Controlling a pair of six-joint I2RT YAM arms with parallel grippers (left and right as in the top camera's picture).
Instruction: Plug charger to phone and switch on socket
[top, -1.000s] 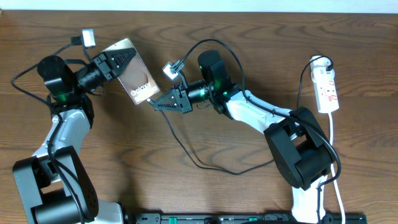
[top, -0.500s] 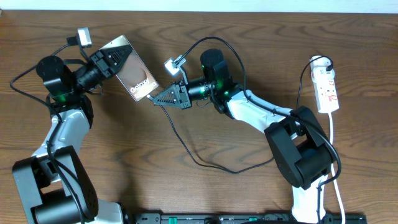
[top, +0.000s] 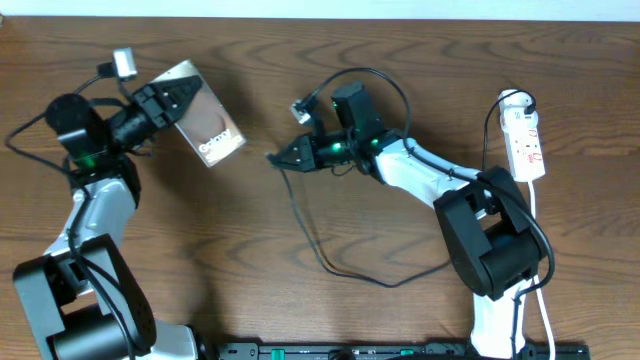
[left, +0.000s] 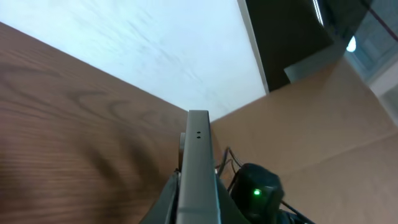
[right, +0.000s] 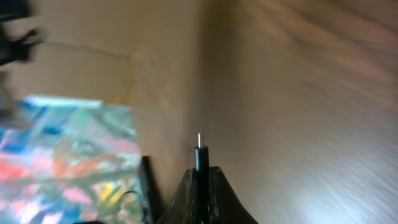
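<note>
Left gripper (top: 168, 98): jaws closed on phone (top: 208, 128), held tilted above table (top: 300, 60).
Right gripper (top: 284, 158): jaws pinched on charger (right: 199, 155) plug, tip protruding, well apart from phone.
Socket (top: 526, 140): far right, untouched.
3 risks judged: tip misaligned at insertion, phone edge scraped; phone pushed askew in grip; charger slack snagged.

One phone (top: 205, 125) up there, one charger cable (top: 303, 228), one power strip (top: 526, 145). Two grippers — left gripper (top: 185, 96) and right gripper (top: 277, 159) — over one table (top: 300, 60).

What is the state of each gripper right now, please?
Left gripper: closed, holding the phone.
Right gripper: closed, holding the charger near its plug tip.
</note>
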